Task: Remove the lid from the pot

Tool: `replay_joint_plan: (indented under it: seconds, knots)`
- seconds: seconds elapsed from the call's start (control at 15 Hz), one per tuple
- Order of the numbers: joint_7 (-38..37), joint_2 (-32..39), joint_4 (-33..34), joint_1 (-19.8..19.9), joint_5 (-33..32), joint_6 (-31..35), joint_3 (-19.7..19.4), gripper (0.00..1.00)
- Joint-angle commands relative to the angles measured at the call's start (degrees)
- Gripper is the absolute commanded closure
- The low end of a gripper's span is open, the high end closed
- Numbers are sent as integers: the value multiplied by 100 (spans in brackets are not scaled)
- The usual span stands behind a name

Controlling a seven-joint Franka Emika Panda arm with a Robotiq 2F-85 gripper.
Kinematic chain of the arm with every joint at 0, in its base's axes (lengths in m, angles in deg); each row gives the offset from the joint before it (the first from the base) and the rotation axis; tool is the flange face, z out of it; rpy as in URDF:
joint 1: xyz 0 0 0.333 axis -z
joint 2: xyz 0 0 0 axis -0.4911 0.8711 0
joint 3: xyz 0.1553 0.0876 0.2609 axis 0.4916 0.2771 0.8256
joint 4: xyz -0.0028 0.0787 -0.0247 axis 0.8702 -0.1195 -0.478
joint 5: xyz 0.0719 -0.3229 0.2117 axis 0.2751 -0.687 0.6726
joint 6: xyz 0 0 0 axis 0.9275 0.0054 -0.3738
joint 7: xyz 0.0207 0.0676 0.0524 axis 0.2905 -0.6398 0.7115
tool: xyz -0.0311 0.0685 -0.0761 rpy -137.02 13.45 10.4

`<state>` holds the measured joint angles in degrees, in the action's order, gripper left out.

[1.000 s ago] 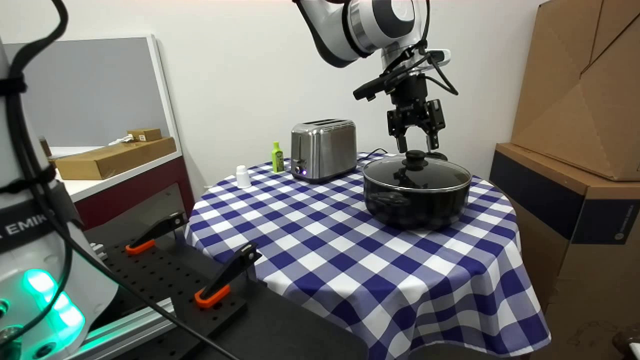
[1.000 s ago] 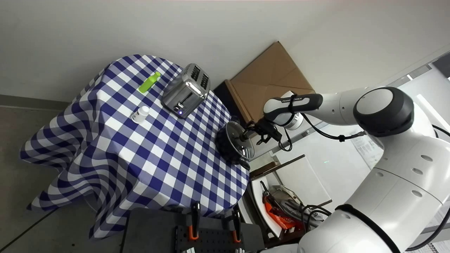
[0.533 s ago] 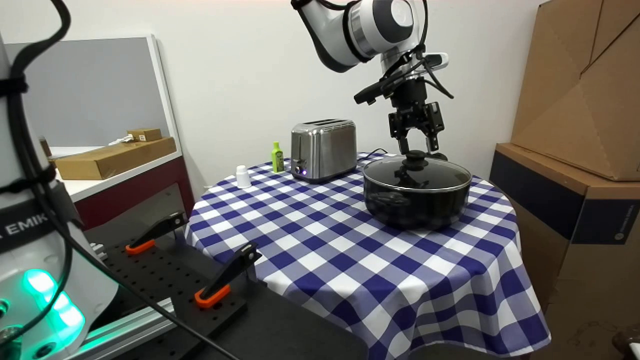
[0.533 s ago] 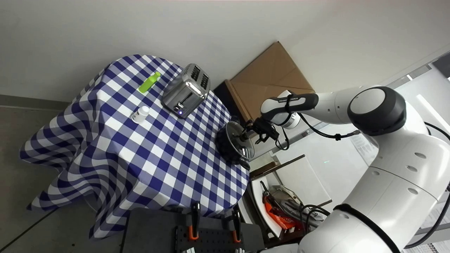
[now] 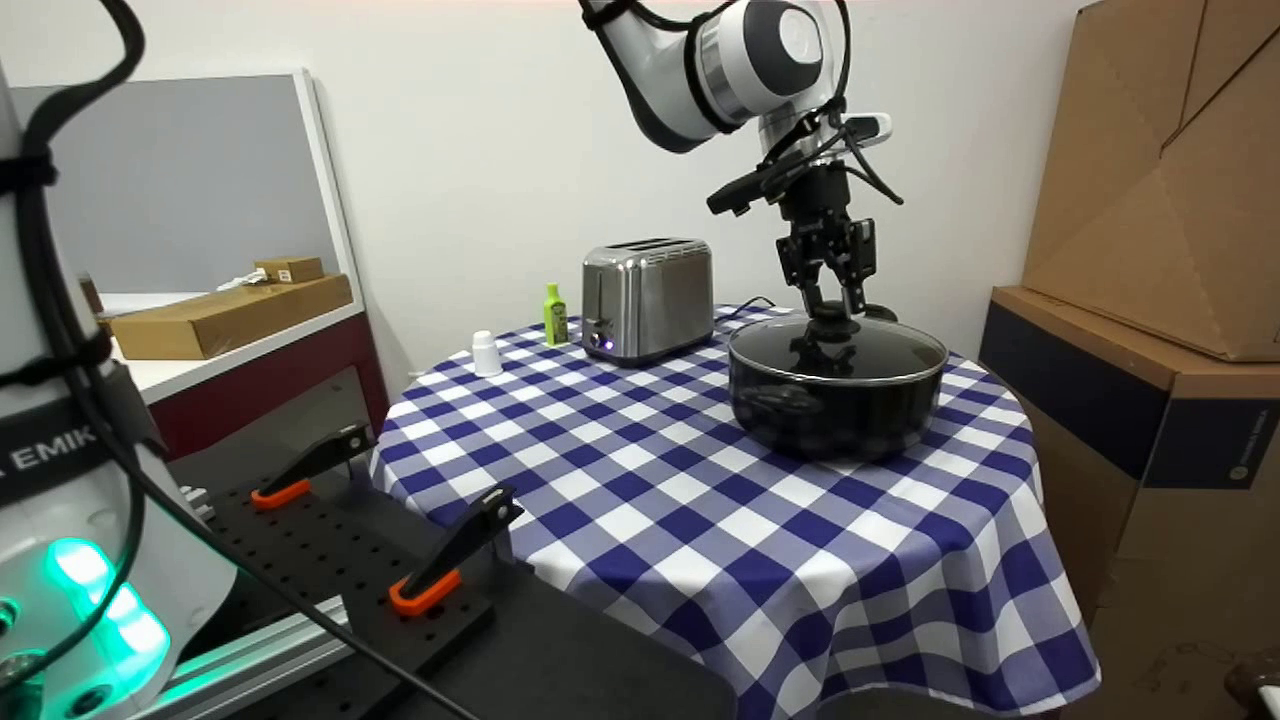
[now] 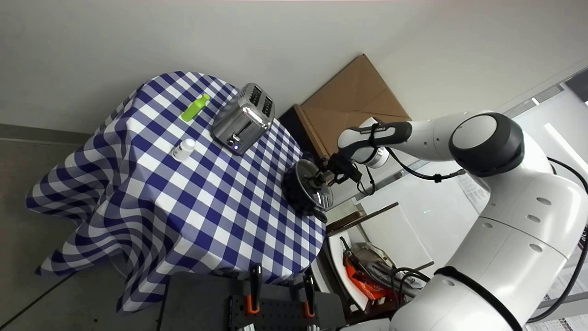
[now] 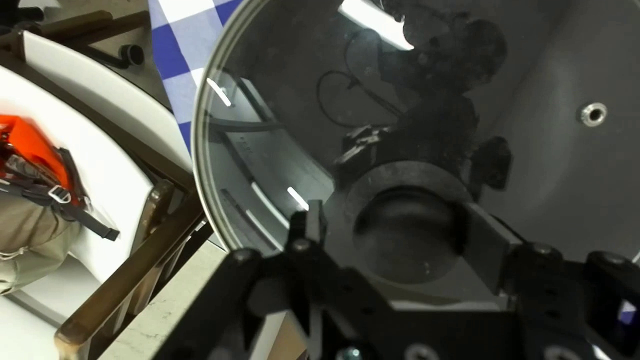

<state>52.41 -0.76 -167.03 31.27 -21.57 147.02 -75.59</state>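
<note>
Glass and metal-rimmed, the lid [image 5: 842, 364] is seated on the wide black pot [image 5: 838, 422], near the edge of a gingham-covered worktop [image 5: 640, 480]. The lid's black knob [image 7: 407, 245] is flanked by the parted fingers [image 7: 485, 245] of the tool [image 7: 394, 212]; in the wrist view a gap is seen on one side, while contact on the other cannot be told. Between the pot and a lime-green bottle [image 5: 555, 318], a silver two-slot toaster [image 5: 650, 300] is placed.
</note>
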Motion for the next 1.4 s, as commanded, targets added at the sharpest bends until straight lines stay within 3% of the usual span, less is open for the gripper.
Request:
replay_joint_plan:
  seconds: [0.0, 0.13, 0.6, 1.0, 1.33]
  knots:
    - [-92, 131, 96, -88, -122, 70, -103, 66]
    - [-81, 114, 52, -89, -116, 105, -113, 75]
    - [37, -245, -303, -124, -142, 300, -80, 75]
    - [124, -1102, -995, -503, -900, 138, -192, 75]
    - [420, -1880, -1665, -613, -1187, -2, 264, 75]
